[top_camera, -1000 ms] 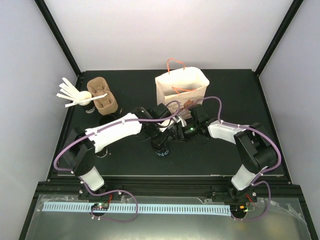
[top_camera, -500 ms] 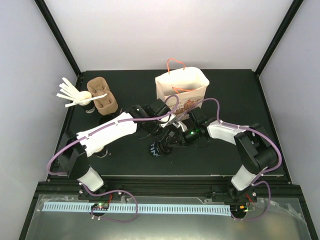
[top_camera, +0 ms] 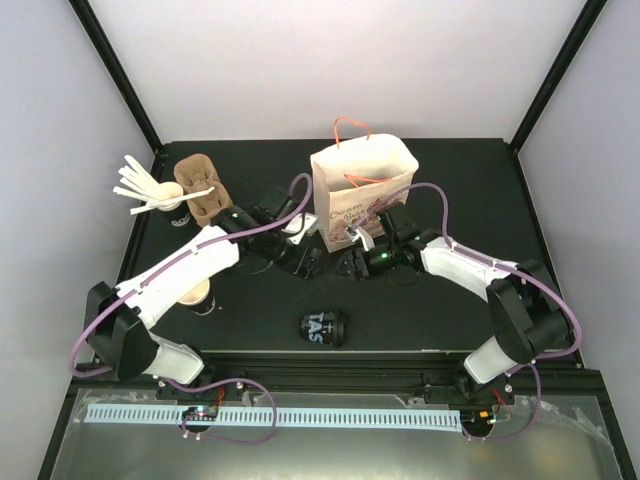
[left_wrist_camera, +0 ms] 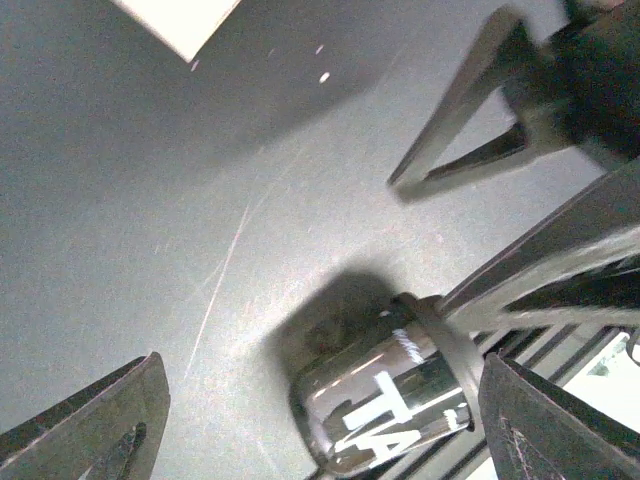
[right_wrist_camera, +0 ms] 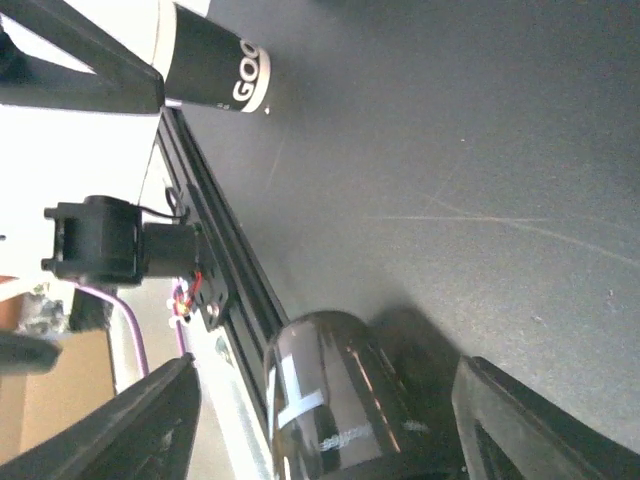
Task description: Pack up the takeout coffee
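Observation:
A black takeout coffee cup (top_camera: 325, 326) with white lettering lies on its side near the table's front edge, touched by neither gripper. My left gripper (top_camera: 307, 262) hangs open behind it, and the left wrist view shows the cup (left_wrist_camera: 385, 400) lying beyond the spread fingers. My right gripper (top_camera: 353, 265) is open too, just right of the left one, with the same cup (right_wrist_camera: 340, 400) beyond its fingers. A second black cup (top_camera: 197, 293), tan inside, stands partly hidden under my left arm; its lettered wall (right_wrist_camera: 215, 62) appears in the right wrist view.
A white paper bag (top_camera: 362, 180) with orange handles stands open just behind both grippers. At the back left are a brown pulp carrier (top_camera: 205, 200) and a black cup holding white stirrer sticks (top_camera: 160, 196). The table's front rail (top_camera: 340, 355) runs close to the fallen cup.
The cup that stood between the grippers has tipped over and now lies nearer the front edge. My left gripper has drawn back a little, away from it.

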